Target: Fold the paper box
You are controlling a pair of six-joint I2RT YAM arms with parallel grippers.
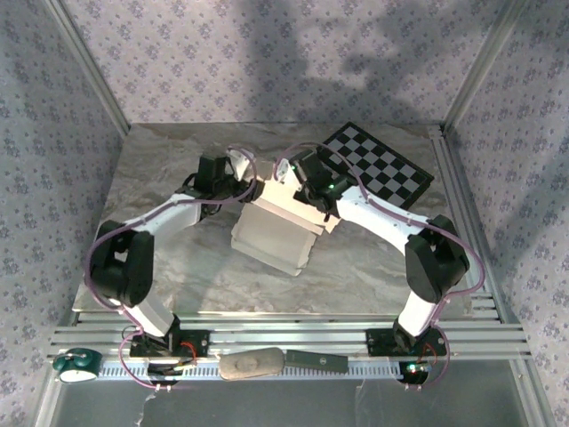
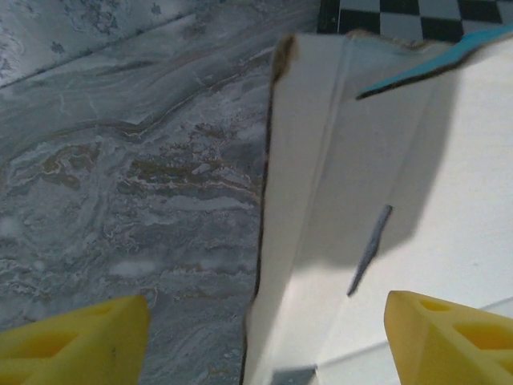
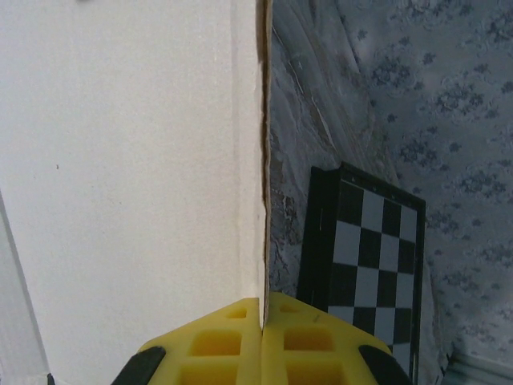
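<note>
**Paper box part-formed; held on one side only**

The thin card paper box (image 1: 276, 236), white on its exposed faces with a sliver of turquoise-blue at one upper flap, is pinched along a raised edge by the right gripper (image 3: 262, 341). Its yellow pads are closed flat on the card. The left gripper (image 2: 264, 341) is seen with jaws spread wide, straddling a panel's edge without contact.

With only one hold in place, it is judged that the raised panels may spring flat or the sheet may be dragged across the grey marbled table (image 1: 373, 267). A hard pull could crease or tear the browned, rough edge.

The box is located at the table's centre, between the two arms and near the black-and-white checkerboard (image 1: 378, 169). It is found partly folded, with panels standing and crease lines visible, and is not yet closed.
</note>
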